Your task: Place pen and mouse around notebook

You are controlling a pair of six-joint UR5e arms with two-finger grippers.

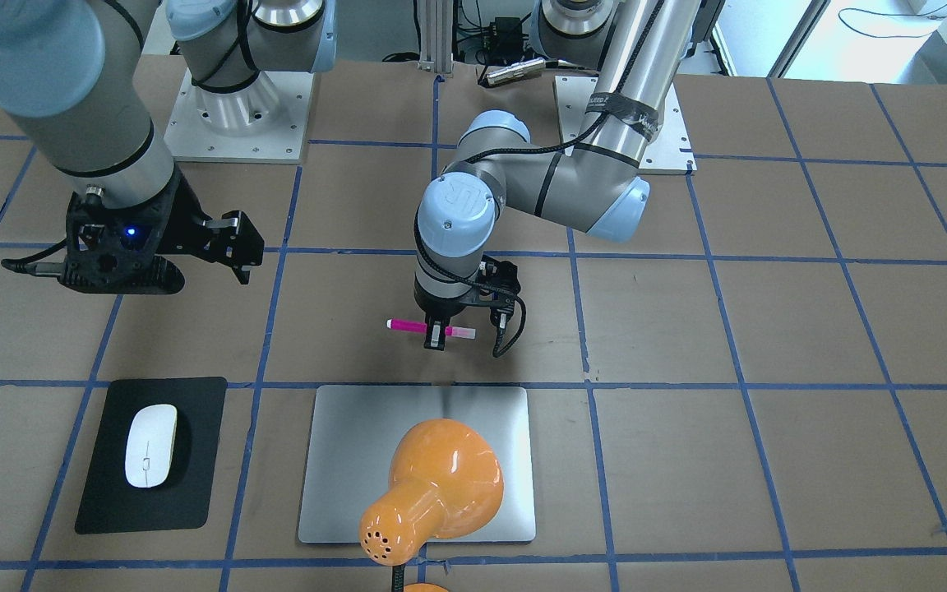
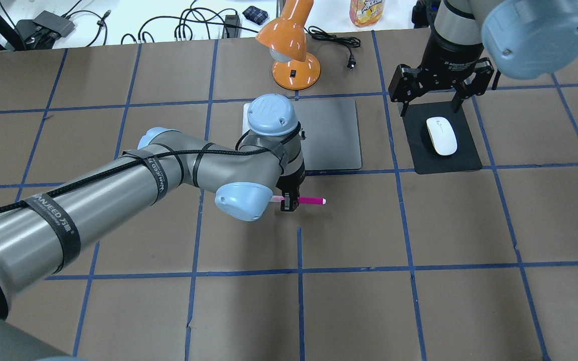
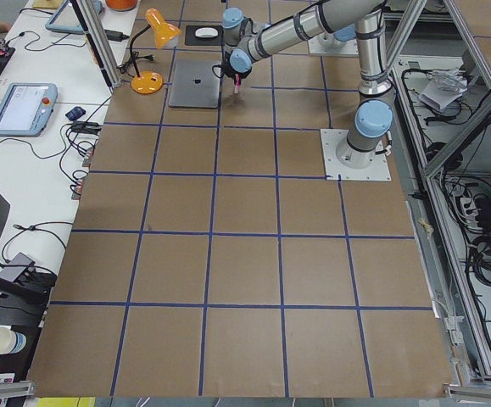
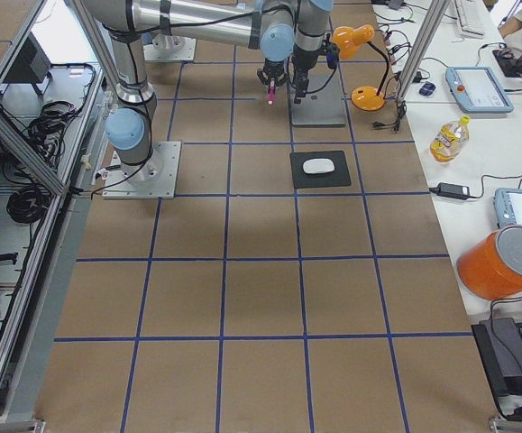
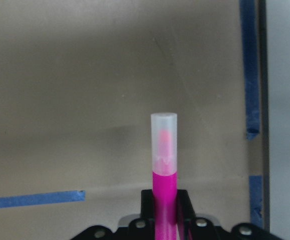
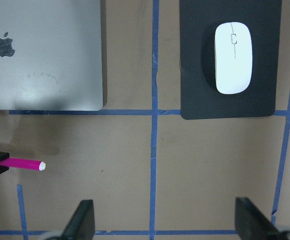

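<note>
Pen (image 1: 406,326): clamped level in left gripper (image 1: 437,332); we would lower it flat just beside notebook (image 1: 350,460), then release.

The left gripper (image 2: 287,204) has its fingers closed on the pen (image 2: 311,200), held level near the notebook's (image 2: 331,133) robot-side edge. The mouse (image 2: 441,135) lies on a black mat (image 2: 462,159), right of the notebook. The right gripper (image 2: 429,108) hangs over the mat's far edge, fingers spread. An orange lamp (image 2: 289,47) stands behind the notebook.
</note>
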